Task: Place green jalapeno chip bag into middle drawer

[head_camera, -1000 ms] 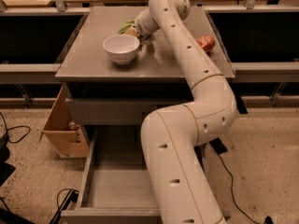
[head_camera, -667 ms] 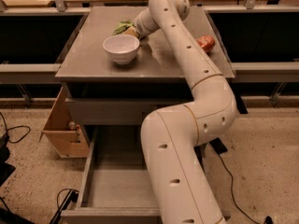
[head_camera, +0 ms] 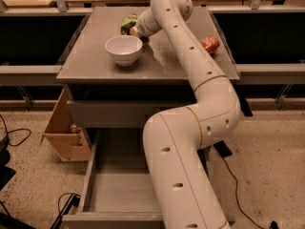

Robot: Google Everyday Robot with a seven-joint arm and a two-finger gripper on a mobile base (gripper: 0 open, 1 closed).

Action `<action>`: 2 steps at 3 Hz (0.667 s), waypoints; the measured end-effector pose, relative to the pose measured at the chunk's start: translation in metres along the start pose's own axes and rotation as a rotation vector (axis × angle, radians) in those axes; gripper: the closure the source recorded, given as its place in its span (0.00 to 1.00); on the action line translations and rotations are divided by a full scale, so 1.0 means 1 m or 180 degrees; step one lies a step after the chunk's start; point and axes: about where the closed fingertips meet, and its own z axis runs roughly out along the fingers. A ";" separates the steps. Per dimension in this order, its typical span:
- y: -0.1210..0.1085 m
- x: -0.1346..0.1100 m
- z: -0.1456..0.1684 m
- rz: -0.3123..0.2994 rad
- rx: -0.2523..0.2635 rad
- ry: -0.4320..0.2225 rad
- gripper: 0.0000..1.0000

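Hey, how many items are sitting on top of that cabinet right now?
3: a white bowl toward the left, a green chip bag just behind it where the gripper is, and a red can on the right. The arm could hide something.

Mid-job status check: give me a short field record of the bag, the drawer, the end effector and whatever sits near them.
end effector: at the back of the countertop, right beside the bag; contact unclear
green jalapeno chip bag: on the countertop, behind the white bowl
middle drawer: pulled open, visible floor bare, right part hidden by the arm
soda can: right side of the countertop, apart from the bag
cardboard box: on the floor, left of the drawer
task state: bag not yet in drawer
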 end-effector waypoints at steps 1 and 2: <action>-0.002 -0.002 -0.002 -0.0029 0.0034 0.0002 1.00; -0.004 -0.023 -0.027 -0.0234 0.0083 -0.0011 1.00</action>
